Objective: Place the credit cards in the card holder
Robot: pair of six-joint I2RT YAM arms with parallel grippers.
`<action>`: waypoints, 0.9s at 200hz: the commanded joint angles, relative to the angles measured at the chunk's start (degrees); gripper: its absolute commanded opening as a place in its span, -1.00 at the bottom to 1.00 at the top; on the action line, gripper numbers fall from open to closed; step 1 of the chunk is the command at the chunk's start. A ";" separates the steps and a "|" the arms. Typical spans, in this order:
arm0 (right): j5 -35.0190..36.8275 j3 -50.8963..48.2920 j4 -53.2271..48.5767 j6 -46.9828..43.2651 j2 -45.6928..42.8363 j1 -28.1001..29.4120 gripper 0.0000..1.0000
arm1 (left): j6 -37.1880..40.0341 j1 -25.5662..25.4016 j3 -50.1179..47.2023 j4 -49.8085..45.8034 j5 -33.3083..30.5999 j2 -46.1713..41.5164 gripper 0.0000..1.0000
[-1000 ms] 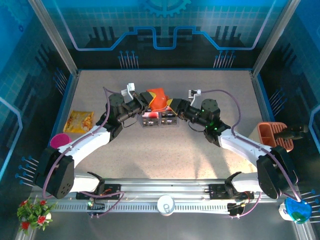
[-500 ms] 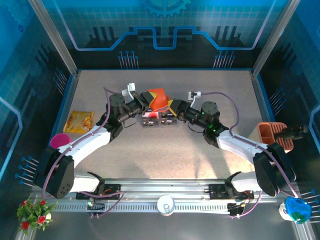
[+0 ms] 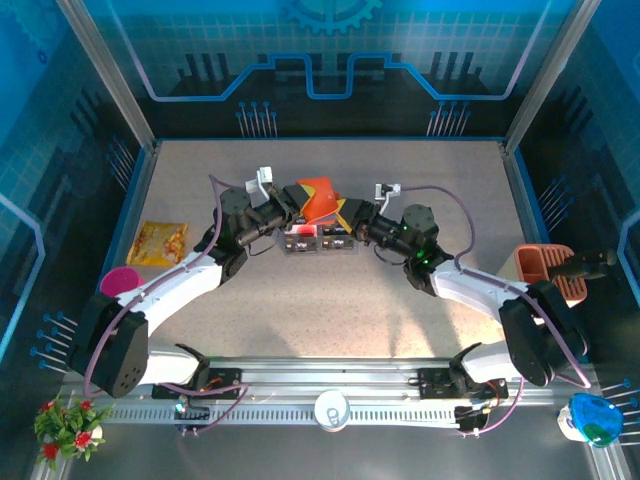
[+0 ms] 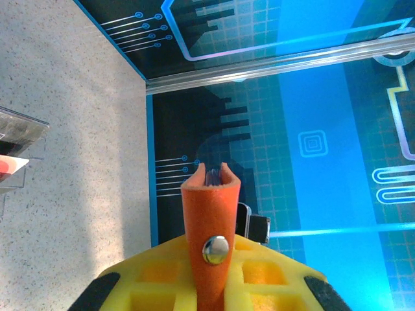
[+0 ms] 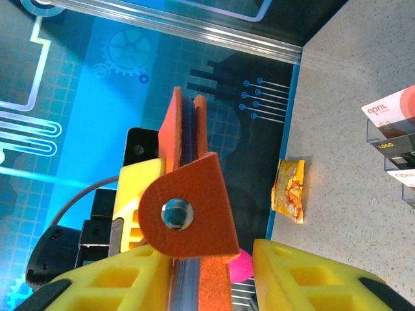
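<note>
The card holder (image 3: 315, 198), a small orange-red wallet, hangs above the table's middle between both grippers. My left gripper (image 3: 293, 208) is shut on it. In the left wrist view its snap flap (image 4: 211, 214) stands up from between the yellow pads of my left gripper (image 4: 211, 275). My right gripper (image 3: 346, 216) is open around the card holder's other edge. There the card holder (image 5: 188, 207) rests against one yellow pad, with a gap to the other pad of my right gripper (image 5: 207, 262). The credit cards (image 3: 318, 238) stand in a clear rack just below the card holder. They show again as credit cards (image 5: 392, 113) at the frame's right edge.
A yellow snack packet (image 3: 158, 242) lies at the table's left edge. A pink round thing (image 3: 120, 281) sits beside the left arm. An orange ribbed container (image 3: 545, 268) stands at the right edge. Blue walls close in the table's back and sides.
The right arm's elbow has swung slightly toward the left and back, but the card holder has hardly moved. The left gripper has stayed shut.
</note>
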 commanded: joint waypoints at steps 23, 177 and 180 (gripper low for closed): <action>-2.79 0.04 8.01 3.27 2.46 0.81 -0.39 | 0.22 -0.57 0.92 2.76 -0.58 -0.27 -1.00; -0.81 -3.18 -9.30 -11.72 -0.46 -1.61 -1.00 | 25.92 3.84 16.54 -44.02 -5.08 -2.81 0.99; -0.52 -3.11 -10.34 -12.45 -0.76 -1.54 -1.00 | 27.13 3.67 17.86 -46.20 -5.47 -2.27 0.98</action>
